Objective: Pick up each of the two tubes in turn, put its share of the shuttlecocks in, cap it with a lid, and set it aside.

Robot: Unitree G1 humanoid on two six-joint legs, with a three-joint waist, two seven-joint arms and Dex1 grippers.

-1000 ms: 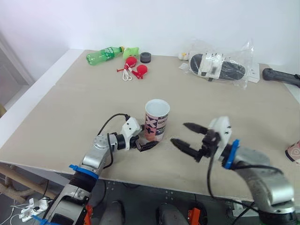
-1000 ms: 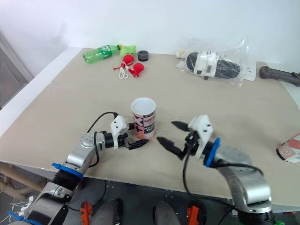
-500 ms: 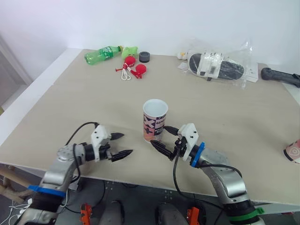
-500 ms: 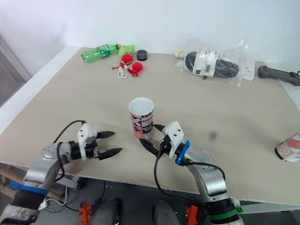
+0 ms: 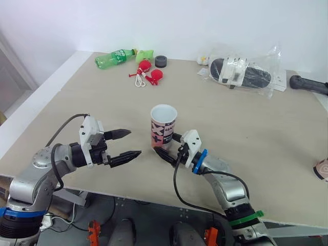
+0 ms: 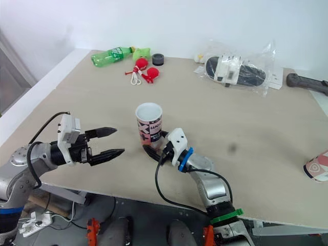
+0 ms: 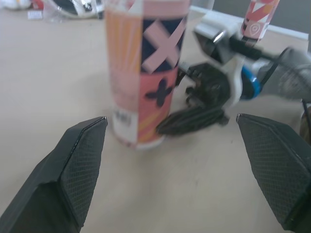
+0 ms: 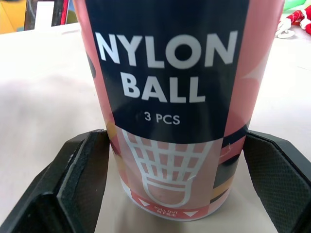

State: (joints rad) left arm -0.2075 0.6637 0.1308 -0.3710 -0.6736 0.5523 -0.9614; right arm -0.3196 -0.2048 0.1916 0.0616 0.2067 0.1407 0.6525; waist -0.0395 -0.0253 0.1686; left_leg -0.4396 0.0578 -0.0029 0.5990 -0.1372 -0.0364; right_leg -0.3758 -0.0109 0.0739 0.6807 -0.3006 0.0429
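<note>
1. Standing upright near the table's (image 5: 77,102) front edge, the open-topped pink tube (image 5: 163,124) has its base between the right gripper's (image 5: 165,144) two fingers.
2. Right gripper: fingers spread wide, one on each side of the tube's base, close against it; cannot tell whether they press. Tube rests on the table.
3. Left gripper (image 5: 133,143): open wide, empty, to the tube's left and apart from it, pointing toward it.
4. Second tube (image 6: 316,166) stands at the table's right edge, well apart.
5. Far side: green bottle (image 5: 114,58), red toy (image 5: 146,75), black round piece (image 5: 161,61), clear plastic bag (image 5: 245,72).
</note>
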